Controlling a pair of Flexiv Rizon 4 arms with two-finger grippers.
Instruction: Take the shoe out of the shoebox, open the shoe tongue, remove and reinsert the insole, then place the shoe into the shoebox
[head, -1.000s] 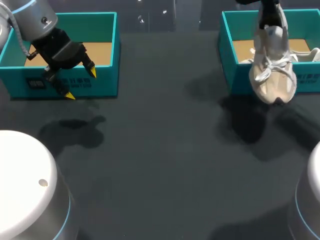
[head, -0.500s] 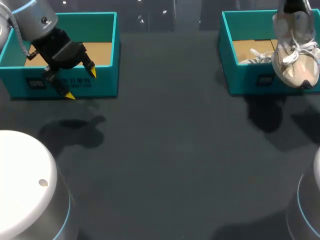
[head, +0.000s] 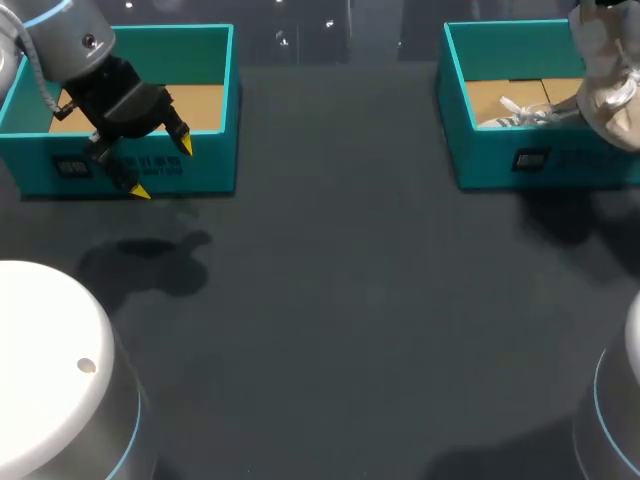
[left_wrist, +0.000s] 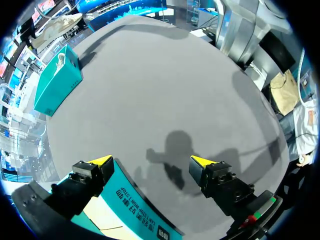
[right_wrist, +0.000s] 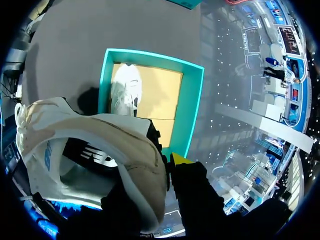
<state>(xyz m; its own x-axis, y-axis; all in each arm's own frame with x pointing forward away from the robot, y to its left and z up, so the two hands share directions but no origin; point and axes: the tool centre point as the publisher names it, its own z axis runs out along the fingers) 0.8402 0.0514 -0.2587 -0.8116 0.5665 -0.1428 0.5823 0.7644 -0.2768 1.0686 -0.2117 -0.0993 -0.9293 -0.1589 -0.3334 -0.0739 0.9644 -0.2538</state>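
— Which step is the robot on?

— A transfer between box and table, by the look of it. The beige sneaker (head: 607, 95) hangs in the air above the right end of the right shoebox (head: 500, 160), toe down and clear of the cardboard floor. This moment alone does not show whether it is the first lift-out or the final put-back.

— What holds it?

— The right gripper (right_wrist: 169, 167), clamped on the heel collar. Only one yellow tip shows in the wrist view, since the shoe hides the other. The left gripper (head: 160, 167) has its fingers spread wide with nothing between them, and it hangs at the front wall of the left shoebox (head: 205, 165).

— And the next move?

— If the sneaker is coming out, it needs carrying to the bare table (head: 350, 300) between the boxes. It should go down on its sole, where the left arm can reach the tongue. If it is going in, it must be lowered beside the second sneaker (head: 520, 112) lying in that box, not on top of it.

— How does the shoe look?

— It has a soft beige upper, white laces hanging loose and a dark lining inside a wide mouth. It seems light and limp, so it may swing from that grip on one edge.
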